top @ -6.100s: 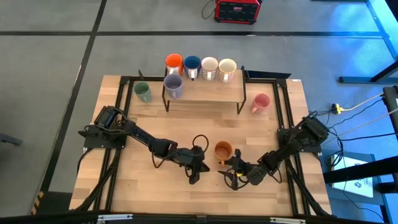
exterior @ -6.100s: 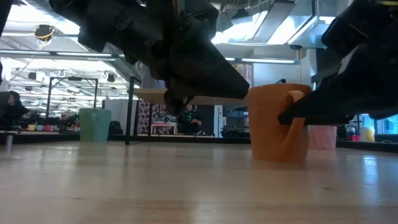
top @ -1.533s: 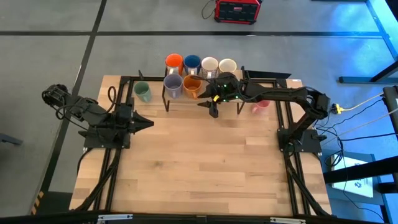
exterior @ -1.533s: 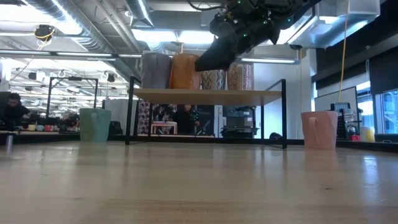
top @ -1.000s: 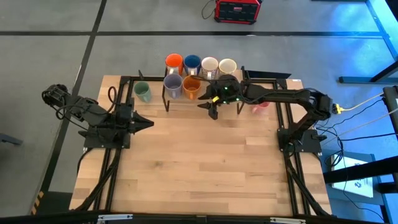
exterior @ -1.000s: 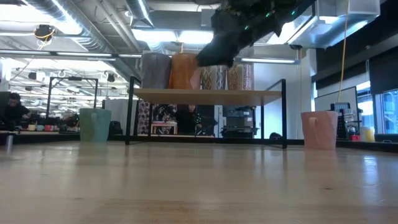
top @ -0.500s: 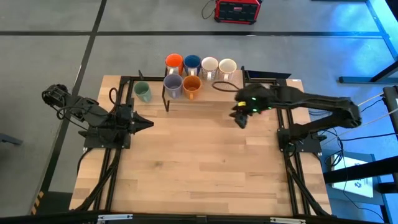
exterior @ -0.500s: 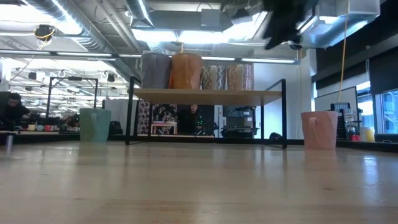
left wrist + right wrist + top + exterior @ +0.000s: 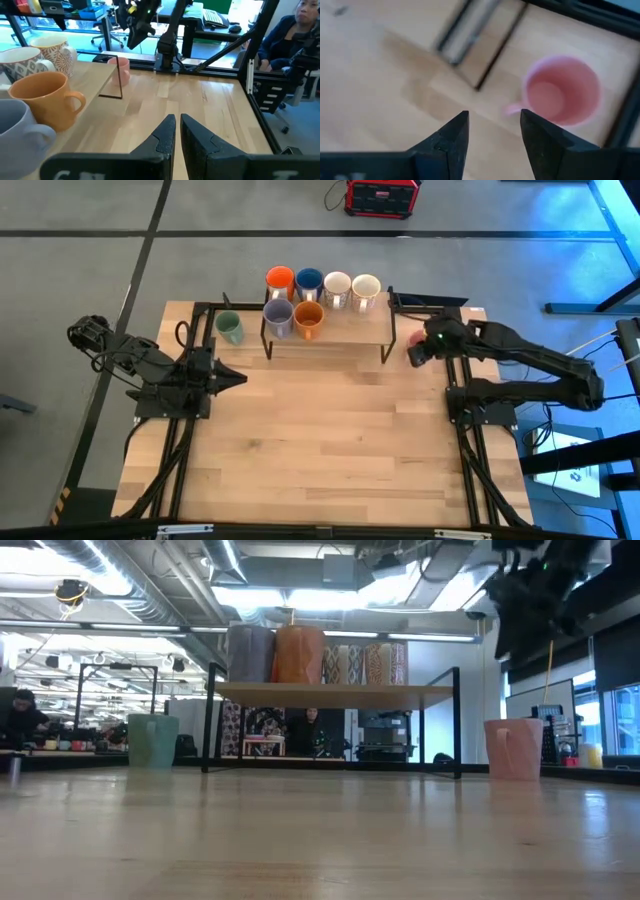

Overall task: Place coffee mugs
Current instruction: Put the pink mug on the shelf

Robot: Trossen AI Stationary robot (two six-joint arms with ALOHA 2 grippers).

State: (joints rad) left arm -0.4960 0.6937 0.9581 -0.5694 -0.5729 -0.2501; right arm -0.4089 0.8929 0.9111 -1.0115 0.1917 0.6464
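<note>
Six mugs stand on the rack [image 9: 345,330] at the far middle: orange-red [image 9: 277,278], dark blue [image 9: 307,281], white [image 9: 336,285] and cream [image 9: 365,286] in the back row, lavender [image 9: 278,317] and amber orange [image 9: 308,318] in front. The sage green mug [image 9: 229,328] stands on the table left of the rack. The pink mug [image 9: 563,90] stands upright on the table right of the rack. My right gripper [image 9: 494,120] hovers open and empty above the pink mug, beside its handle [image 9: 512,108]. My left gripper [image 9: 176,125] is shut and empty at the table's left.
The rack's black legs [image 9: 457,720] stand between the pink mug [image 9: 512,748] and the table's middle. Black frame rails [image 9: 455,350] run along the table's left and right sides. The near half of the table top [image 9: 320,450] is bare wood. People sit in the room beyond.
My right gripper has left the amber orange mug standing on the rack's front row. It has moved toward the table's right edge, past the rack's right end, and now hovers over the pink mug. The other mugs have not moved.
</note>
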